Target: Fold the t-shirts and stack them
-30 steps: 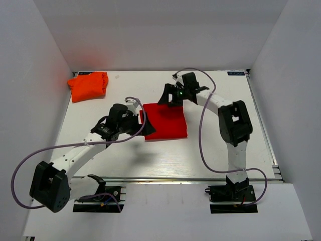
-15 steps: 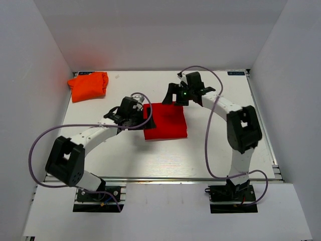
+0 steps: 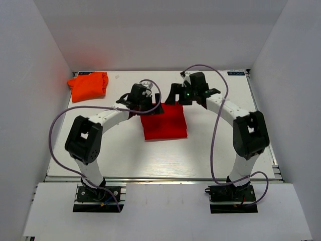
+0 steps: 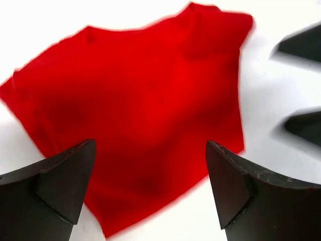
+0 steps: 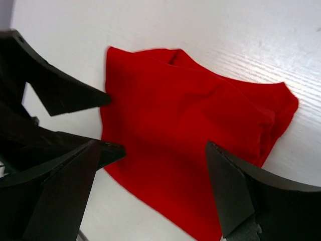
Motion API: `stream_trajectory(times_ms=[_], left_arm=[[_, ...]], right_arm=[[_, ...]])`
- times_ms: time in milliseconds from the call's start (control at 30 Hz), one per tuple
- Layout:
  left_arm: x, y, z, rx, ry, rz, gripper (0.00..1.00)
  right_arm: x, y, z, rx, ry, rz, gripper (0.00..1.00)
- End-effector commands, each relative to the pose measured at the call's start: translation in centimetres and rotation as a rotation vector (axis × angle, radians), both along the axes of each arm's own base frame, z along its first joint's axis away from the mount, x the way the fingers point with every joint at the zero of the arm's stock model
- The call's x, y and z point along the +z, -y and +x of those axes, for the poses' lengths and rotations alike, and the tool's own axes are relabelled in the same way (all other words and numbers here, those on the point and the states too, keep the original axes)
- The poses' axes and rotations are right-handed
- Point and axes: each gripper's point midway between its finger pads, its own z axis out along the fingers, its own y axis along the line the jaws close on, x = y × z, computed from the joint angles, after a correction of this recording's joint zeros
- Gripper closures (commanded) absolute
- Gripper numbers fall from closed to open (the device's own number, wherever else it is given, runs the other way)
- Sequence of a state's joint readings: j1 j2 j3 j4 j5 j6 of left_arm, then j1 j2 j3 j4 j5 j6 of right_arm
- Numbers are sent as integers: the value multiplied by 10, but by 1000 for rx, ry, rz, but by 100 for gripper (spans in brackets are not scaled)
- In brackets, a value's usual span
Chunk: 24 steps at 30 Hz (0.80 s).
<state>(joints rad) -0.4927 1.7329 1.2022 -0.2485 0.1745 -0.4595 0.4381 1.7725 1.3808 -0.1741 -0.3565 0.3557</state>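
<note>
Red t-shirt (image 3: pixel 165 124) lies folded; left pincer (image 4: pixel 150 144) and right pincer (image 5: pixel 151 144) hover spread and empty over its far edge. Next, I'd say: grip that edge with both pincers.

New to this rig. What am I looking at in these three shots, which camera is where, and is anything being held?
These are two white robot arms bolted at the near edge of a white table, each ending in a two-finger gripper. The wide picture comes from a fixed camera above and behind the arms. The other two come from cameras on the wrists; the dark wedges at the bottom are that arm's own fingers. On the table lie a folded red t-shirt in the middle and a folded orange t-shirt in the far left corner. The left gripper and right gripper are both at the red shirt's far edge, jaws open. Nothing is held.
</note>
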Motion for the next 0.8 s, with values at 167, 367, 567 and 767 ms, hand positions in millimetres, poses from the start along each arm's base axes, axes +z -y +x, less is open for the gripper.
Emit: stream_trajectory(times_ms=[167, 367, 567, 767], left_arm=[[-70, -6, 34, 50, -74, 101, 0], [-119, -42, 4, 122, -198, 149, 0], [-67, -37, 23, 85, -60, 101, 0], [28, -16, 70, 39, 81, 143, 0]], right_arm=[[-72, -18, 46, -45, -116, 49, 10], [-130, 5, 65, -196, -242, 65, 10], [-112, -10, 54, -40, -258, 171, 10], [-10, 1, 49, 12, -44, 118, 10]])
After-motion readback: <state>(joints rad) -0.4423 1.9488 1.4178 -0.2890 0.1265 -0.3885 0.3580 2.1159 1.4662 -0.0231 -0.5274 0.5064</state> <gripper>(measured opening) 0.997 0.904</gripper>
